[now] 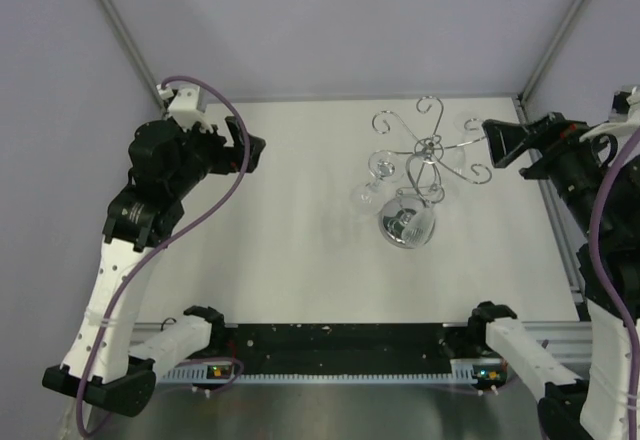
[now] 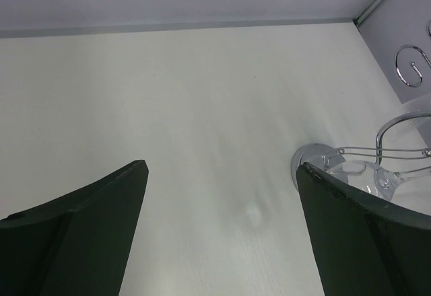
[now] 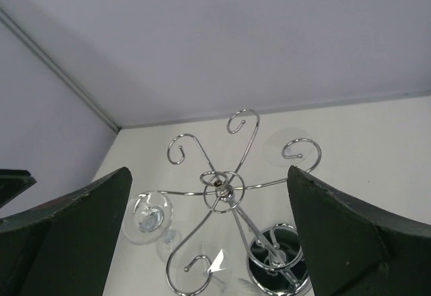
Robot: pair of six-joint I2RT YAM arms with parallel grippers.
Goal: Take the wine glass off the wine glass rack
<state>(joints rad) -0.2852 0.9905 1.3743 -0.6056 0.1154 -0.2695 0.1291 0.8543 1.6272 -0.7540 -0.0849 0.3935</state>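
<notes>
The chrome wine glass rack (image 1: 428, 150) stands at the back right of the table on its mirrored base (image 1: 407, 224). A clear wine glass (image 1: 368, 192) hangs upside down from the rack's left arm, foot up. In the right wrist view I look down on the rack (image 3: 222, 183), with the wine glass (image 3: 148, 210) at its left. My right gripper (image 1: 493, 143) is open just right of the rack's scrolls, with nothing in it (image 3: 209, 171). My left gripper (image 1: 248, 150) is open and far left of the rack; its view (image 2: 222, 168) catches the rack base (image 2: 315, 159) at the right.
Clear round feet of other glasses show at a right scroll (image 3: 288, 146) and low on the near arm (image 3: 219, 269). The enclosure's back wall (image 1: 350, 30) and right frame post (image 1: 570, 30) stand close behind the rack. White table (image 1: 280, 220) lies between the arms.
</notes>
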